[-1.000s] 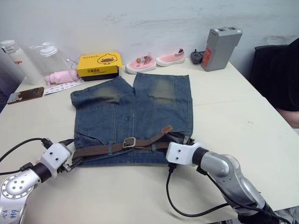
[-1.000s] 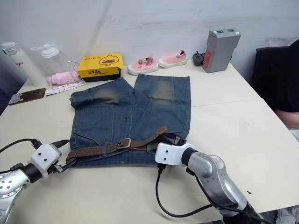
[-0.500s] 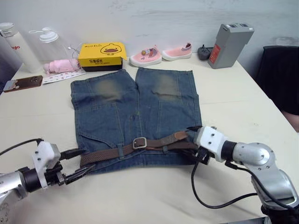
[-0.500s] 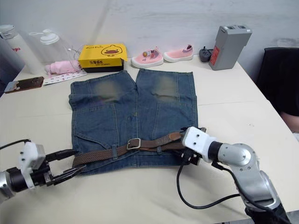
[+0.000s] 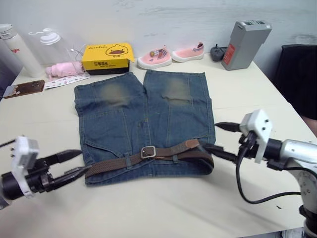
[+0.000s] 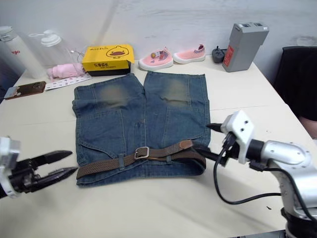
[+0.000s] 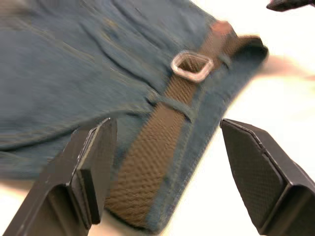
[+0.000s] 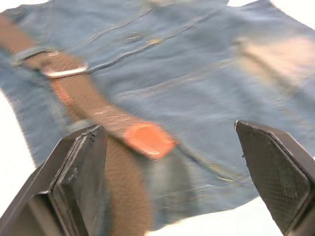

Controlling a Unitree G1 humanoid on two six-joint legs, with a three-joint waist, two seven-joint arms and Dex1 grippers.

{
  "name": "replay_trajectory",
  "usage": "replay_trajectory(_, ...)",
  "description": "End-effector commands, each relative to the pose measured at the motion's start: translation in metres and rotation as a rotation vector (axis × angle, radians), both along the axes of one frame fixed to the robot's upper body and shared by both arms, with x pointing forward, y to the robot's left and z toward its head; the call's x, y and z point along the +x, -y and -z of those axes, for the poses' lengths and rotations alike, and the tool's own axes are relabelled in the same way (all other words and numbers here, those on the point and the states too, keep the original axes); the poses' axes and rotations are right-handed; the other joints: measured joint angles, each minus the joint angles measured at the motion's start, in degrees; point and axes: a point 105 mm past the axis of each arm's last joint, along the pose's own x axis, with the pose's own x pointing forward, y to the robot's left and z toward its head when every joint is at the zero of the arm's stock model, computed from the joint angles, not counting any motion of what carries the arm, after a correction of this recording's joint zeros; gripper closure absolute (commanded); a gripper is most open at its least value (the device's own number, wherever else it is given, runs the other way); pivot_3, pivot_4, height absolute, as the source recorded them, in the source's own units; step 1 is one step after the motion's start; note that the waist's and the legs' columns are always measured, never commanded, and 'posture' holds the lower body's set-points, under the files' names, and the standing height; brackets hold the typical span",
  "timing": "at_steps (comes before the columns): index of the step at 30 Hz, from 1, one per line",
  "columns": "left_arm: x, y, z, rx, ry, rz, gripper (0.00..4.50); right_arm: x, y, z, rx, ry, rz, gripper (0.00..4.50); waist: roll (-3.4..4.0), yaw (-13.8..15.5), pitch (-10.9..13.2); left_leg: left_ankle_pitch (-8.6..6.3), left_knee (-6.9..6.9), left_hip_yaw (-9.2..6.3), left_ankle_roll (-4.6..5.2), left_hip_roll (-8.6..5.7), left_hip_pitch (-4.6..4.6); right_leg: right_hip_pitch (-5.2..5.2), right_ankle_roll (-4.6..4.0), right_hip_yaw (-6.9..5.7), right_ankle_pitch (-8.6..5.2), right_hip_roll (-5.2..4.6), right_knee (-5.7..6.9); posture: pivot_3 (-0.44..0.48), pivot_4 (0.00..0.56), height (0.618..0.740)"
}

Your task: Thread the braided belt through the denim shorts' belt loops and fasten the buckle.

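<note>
Verification of the buckle (image 5: 148,151) on the braided belt (image 5: 119,162) suits both spread, empty grippers, left gripper (image 5: 70,165) and right gripper (image 5: 220,139).

The left gripper (image 5: 69,164) pointed toward 3 o'clock, fingers spread apart; the right gripper (image 5: 221,140) pointed toward 9 o'clock, agape wider.

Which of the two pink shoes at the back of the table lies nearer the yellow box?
The pink shoe with the colourful patch on top; it lies beside the yellow box, the other shoe beyond it.
</note>
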Motion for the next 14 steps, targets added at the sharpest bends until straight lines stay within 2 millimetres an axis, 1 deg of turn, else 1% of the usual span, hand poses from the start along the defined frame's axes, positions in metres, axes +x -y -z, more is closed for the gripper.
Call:
replay_trajectory(1,0.002,0.005,-0.003,0.02,0.026,0.013,0.82,0.006,0.007,-0.007,-0.009,0.05,0.035,0.09,0.05,-0.07,0.03,0.0,0.0,0.02,0.0,0.01,0.0,0.0,0.0,0.01,0.0,0.0,0.0,0.0,0.15,0.636)
replay_trajectory(4,0.006,0.006,-0.003,0.02,0.046,0.006,0.82,0.011,0.008,-0.006,-0.026,0.056,0.048,0.09,0.11,-0.14,0.07,0.0,0.0,0.14,0.0,0.03,-0.02,-0.02,0.0,0.09,0.01,0.0,0.01,0.0,0.15,0.636)
replay_trajectory(14,0.017,0.006,-0.003,0.02,0.091,-0.019,0.82,0.015,0.004,-0.001,-0.021,0.053,0.06,0.09,0.11,-0.18,0.08,0.02,-0.01,0.16,-0.02,0.08,-0.01,-0.04,0.0,0.1,0.03,0.02,-0.02,0.0,0.15,0.636)
